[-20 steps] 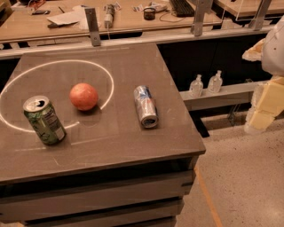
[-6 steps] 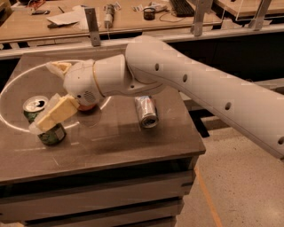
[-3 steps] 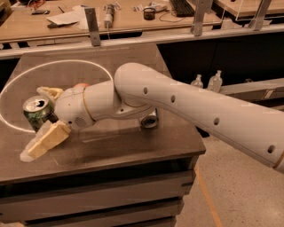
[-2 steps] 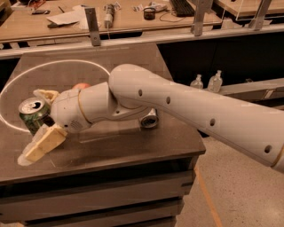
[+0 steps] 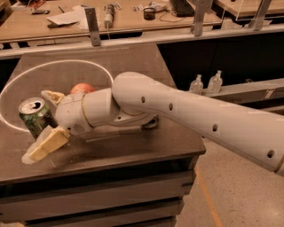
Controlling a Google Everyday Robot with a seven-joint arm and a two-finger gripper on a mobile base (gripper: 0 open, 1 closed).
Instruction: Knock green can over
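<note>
The green can [image 5: 38, 118], mottled green and white with a silver top, stands on the dark table [image 5: 133, 57] at the left, on the white circle line. My gripper [image 5: 39, 125] is open at the can. One tan finger [image 5: 46, 144] lies in front of the can at its base. The other finger [image 5: 53, 96] is behind it. The white arm reaches in from the right across the table.
A red-orange fruit [image 5: 81, 88] lies inside the white circle behind my wrist. A silver-and-blue can [image 5: 152, 123] lies mostly hidden under my arm. Two small bottles [image 5: 196, 83] stand on a ledge at the right. A cluttered workbench [image 5: 133, 13] runs behind the table.
My arm came in from the right and lowered the gripper around the green can. Over the last second it shifted only slightly. The can stands in the same place.
</note>
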